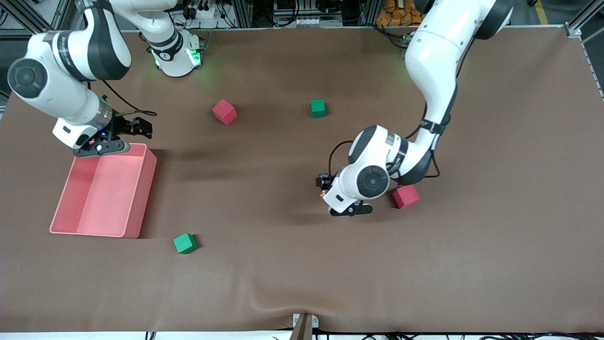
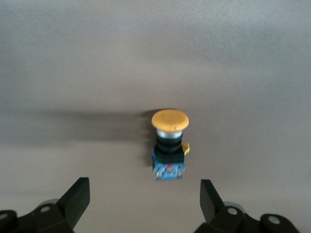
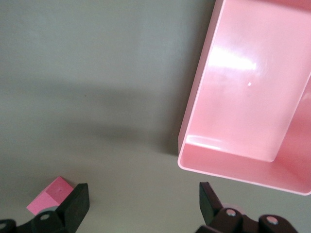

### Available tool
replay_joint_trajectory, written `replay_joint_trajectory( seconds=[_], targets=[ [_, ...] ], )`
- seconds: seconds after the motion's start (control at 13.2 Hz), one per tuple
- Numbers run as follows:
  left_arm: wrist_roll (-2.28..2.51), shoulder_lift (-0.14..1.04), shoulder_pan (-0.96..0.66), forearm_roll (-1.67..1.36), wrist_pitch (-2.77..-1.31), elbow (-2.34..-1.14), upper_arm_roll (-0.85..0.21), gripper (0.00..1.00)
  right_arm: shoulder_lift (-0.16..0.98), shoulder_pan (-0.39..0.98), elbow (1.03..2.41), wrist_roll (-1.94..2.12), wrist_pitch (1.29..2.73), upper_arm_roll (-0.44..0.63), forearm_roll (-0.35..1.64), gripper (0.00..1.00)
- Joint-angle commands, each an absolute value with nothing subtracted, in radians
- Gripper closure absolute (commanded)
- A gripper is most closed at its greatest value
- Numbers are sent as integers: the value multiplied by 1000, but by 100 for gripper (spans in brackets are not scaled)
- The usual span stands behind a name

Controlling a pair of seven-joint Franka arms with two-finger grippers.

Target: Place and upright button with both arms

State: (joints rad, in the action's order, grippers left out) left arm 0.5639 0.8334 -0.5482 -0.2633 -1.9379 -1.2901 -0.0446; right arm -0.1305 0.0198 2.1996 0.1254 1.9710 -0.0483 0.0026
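Brown table (image 1: 283, 283), pink bin (image 1: 137, 198) empty, button (image 2: 169, 145) outside it

From high across the table (image 1: 302, 283) we look down toward both arm bases. Our left wrist camera sits close above the cloth, facing down past the left tool (image 2: 141, 204) onto the button (image 2: 169, 145), barely visible in the front view. Our right wrist camera looks down on the pink bin (image 3: 252, 97), shared with the front view (image 1: 106, 191).

Tiny button (image 2: 169, 145), orange round cap on black-and-blue body, lying on the table, free of any grasp
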Motion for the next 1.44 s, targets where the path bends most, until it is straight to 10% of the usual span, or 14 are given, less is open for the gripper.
replay_joint_trajectory(
  seconds=[0.0, 0.83, 1.36],
  targets=[
    [650, 882, -592, -281, -1986, -1266, -34, 0, -153, -8, 2103, 210, 1902, -61, 5, 0],
    [647, 911, -606, -278, -2005, -1273, -34, 0, -23, -83, 1505, 250, 1421, -64, -41, 0],
    [647, 926, -606, -279, -2003, -1278, -34, 12, -35, -152, 1512, 121, 1414, -61, 52, 0]
  ],
)
